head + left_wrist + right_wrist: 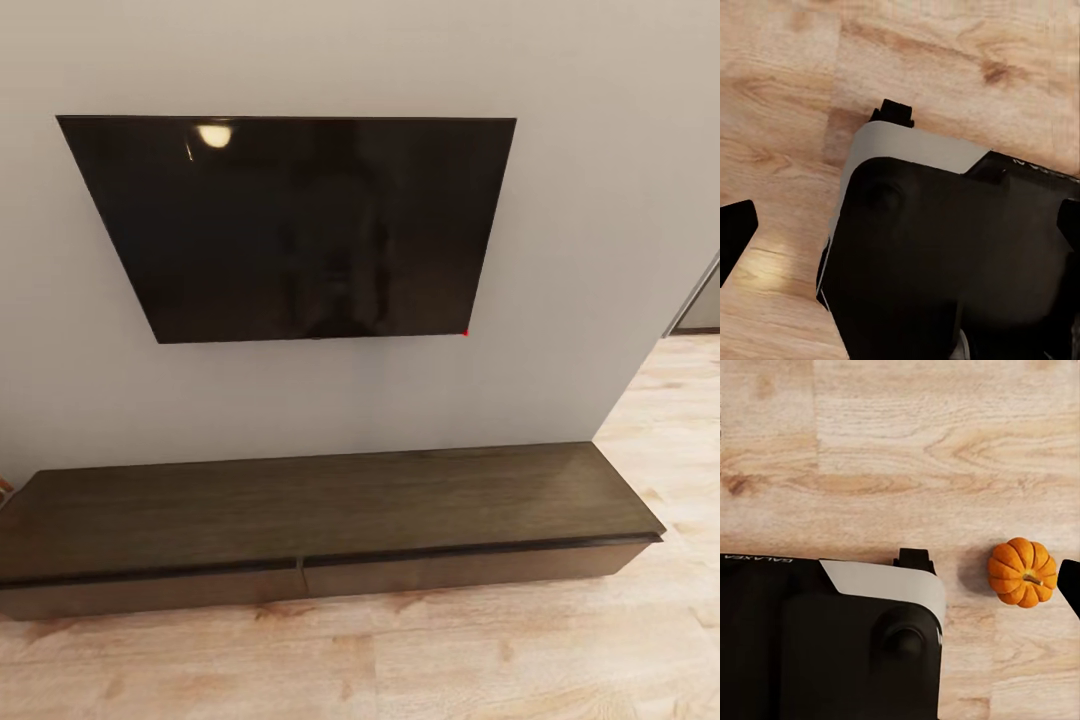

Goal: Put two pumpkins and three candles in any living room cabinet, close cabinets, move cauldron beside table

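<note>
The cabinet point(320, 510) stands low and dark brown against the grey wall in the head view, its two drawer fronts point(300, 580) shut and its flat top bare. One small orange pumpkin point(1022, 572) sits on the wooden floor in the right wrist view, close beside my dark base point(832, 637). A black fingertip point(1070, 585) of my right gripper point(900, 585) shows right next to the pumpkin, not touching it. My left gripper point(900, 225) hangs over the floor and my base point(945, 262), open, its fingertips point(735, 236) far apart with nothing held. Candles and cauldron are out of view.
A black wall-mounted TV point(290, 225) hangs above the cabinet. Light wood floor point(400, 660) runs in front of it and past its right end, where a doorway edge point(695, 300) shows.
</note>
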